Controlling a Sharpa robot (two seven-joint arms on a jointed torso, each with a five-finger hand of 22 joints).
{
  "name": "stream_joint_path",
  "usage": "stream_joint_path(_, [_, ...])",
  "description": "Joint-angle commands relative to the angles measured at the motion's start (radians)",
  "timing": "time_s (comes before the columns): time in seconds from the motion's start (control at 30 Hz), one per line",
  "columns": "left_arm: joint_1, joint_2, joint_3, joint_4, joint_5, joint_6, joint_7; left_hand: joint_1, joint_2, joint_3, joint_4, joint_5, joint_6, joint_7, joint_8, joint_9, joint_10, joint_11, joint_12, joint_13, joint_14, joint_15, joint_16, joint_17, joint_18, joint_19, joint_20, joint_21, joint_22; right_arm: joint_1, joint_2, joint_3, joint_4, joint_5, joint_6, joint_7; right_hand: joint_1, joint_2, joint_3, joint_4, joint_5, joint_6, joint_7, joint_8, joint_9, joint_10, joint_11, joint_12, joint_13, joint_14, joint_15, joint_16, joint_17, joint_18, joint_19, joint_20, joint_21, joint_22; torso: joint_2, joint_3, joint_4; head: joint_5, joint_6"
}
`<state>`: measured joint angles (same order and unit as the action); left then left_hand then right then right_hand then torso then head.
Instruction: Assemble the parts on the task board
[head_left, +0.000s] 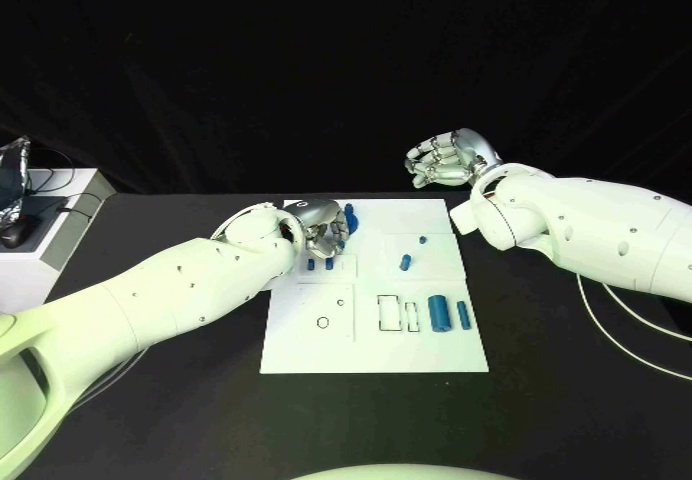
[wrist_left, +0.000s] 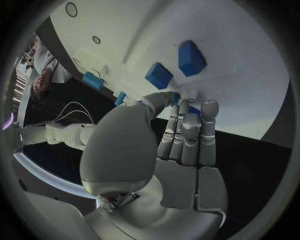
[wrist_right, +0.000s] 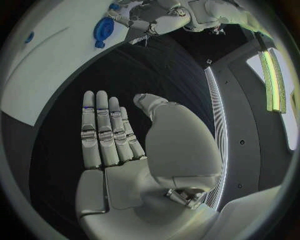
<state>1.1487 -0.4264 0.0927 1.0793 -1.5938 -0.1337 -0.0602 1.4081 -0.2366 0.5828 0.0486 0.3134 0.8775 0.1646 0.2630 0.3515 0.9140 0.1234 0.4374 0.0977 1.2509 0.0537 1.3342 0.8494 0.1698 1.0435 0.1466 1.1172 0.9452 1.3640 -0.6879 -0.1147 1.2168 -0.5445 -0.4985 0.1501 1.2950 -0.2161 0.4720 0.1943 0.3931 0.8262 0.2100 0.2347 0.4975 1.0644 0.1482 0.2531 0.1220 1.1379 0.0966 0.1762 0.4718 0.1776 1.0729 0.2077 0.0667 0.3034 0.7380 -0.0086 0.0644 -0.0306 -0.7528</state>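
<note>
Head view: nearest the robot, the flat white rectangular task board (head_left: 368, 345) is lying in the middle of the black table (head_left: 577, 400). On the near part of the board, toward its right side, one upright-looking thick blue cylinder is standing next to outlined rectangular slots, with a slimmer blue bar (head_left: 463, 314) just to their right. A small ring outline is sitting on the board's left part. Farther along, a short blue peg (head_left: 405, 263) is lying near the board's middle, and a tiny blue piece (head_left: 424, 238) is sitting beyond it.

The left arm is reaching in over the board's far left part. Its silver left hand (head_left: 320, 240) is pointing down with fingers drawn together over a cluster of blue parts. In the left wrist view, the fingertips (wrist_left: 187, 100) are touching the board just beside two blue blocks (wrist_left: 178, 65); a sliver of blue is showing at the fingertips, but I cannot tell whether the hand is actually gripping anything.

Farthest away, the silver right hand (head_left: 450, 156) is hanging raised beyond the board's far right corner, above the table. In the right wrist view, this hand (wrist_right: 119, 145) is lying flat with fingers straight and side by side, holding nothing.
</note>
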Motion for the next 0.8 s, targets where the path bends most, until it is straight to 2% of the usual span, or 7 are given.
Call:
stream_joint_path(0.03, [-0.002,0.004,-0.002,-0.003,0.012,0.022,-0.002,-0.003,0.010,0.005,0.001,-0.006,0.000,0.006,-0.007,-0.001,0.005,-0.001,-0.004,-0.004,0.004,-0.005,0.006,0.000,-0.013,0.002,-0.003,0.006,0.004,0.000,0.001,0.000,0.002,-0.005,0.014,0.014,-0.001,-0.002,0.003,-0.002,0.003,0.006,0.009,-0.005,-0.001,0.002,0.002,-0.007,-0.001,-0.002,0.001,-0.004,-0.001,0.004,-0.005,-0.001,0.000,-0.001,0.000,0.0008,0.0011,-0.002,0.001])
stream_joint_path(0.23, [-0.002,0.006,-0.002,-0.007,0.013,0.033,-0.003,-0.003,0.012,0.007,0.001,-0.010,0.003,0.007,-0.008,-0.002,0.011,-0.002,-0.005,-0.005,0.006,-0.005,0.008,0.001,-0.014,0.002,-0.003,0.008,0.005,0.000,0.002,0.000,0.003,-0.005,0.015,0.014,-0.001,-0.001,0.004,-0.002,0.004,0.008,0.008,-0.005,-0.001,0.003,0.001,-0.006,-0.002,-0.001,0.001,-0.005,-0.001,0.005,-0.005,-0.001,0.000,-0.002,0.000,0.0003,0.0005,-0.002,-0.001])
stream_joint_path(0.43, [-0.002,0.010,-0.002,-0.011,0.014,0.049,0.001,-0.002,0.019,0.013,-0.004,-0.015,0.032,0.002,-0.004,-0.003,0.042,-0.009,-0.010,-0.008,0.012,-0.011,0.017,0.003,-0.016,0.009,-0.006,0.020,0.018,0.000,0.003,0.000,0.004,-0.005,0.016,0.014,-0.001,-0.001,0.004,-0.002,0.004,0.008,0.008,-0.005,-0.001,0.003,0.001,-0.006,-0.002,-0.001,0.001,-0.005,-0.001,0.005,-0.005,-0.001,0.000,-0.002,0.000,-0.0010,0.0012,-0.003,-0.004])
stream_joint_path(0.73, [-0.002,0.012,-0.002,-0.013,0.014,0.057,0.008,0.014,0.044,0.024,-0.025,-0.018,0.091,-0.009,0.011,0.003,0.108,-0.026,-0.019,-0.008,0.031,-0.027,0.037,0.019,-0.022,0.033,-0.020,0.050,0.052,0.000,0.003,0.000,0.005,-0.006,0.018,0.013,-0.001,-0.001,0.004,-0.002,0.004,0.008,0.008,-0.005,-0.001,0.003,0.001,-0.006,-0.002,-0.001,0.001,-0.005,-0.001,0.005,-0.005,-0.001,0.000,-0.002,-0.001,-0.0010,0.0021,-0.003,-0.006])
stream_joint_path(0.8, [-0.002,0.012,-0.002,-0.014,0.014,0.052,0.007,0.017,0.052,0.029,-0.033,-0.020,0.110,-0.011,0.016,0.006,0.131,-0.031,-0.022,-0.007,0.045,-0.031,0.046,0.036,-0.028,0.055,-0.023,0.072,0.078,0.000,0.004,0.000,0.005,-0.006,0.018,0.013,-0.001,-0.001,0.004,-0.002,0.004,0.008,0.008,-0.005,-0.001,0.003,0.001,-0.006,-0.002,-0.001,0.001,-0.005,-0.001,0.005,-0.005,-0.001,0.000,-0.002,-0.001,-0.0013,0.0022,-0.003,-0.007])
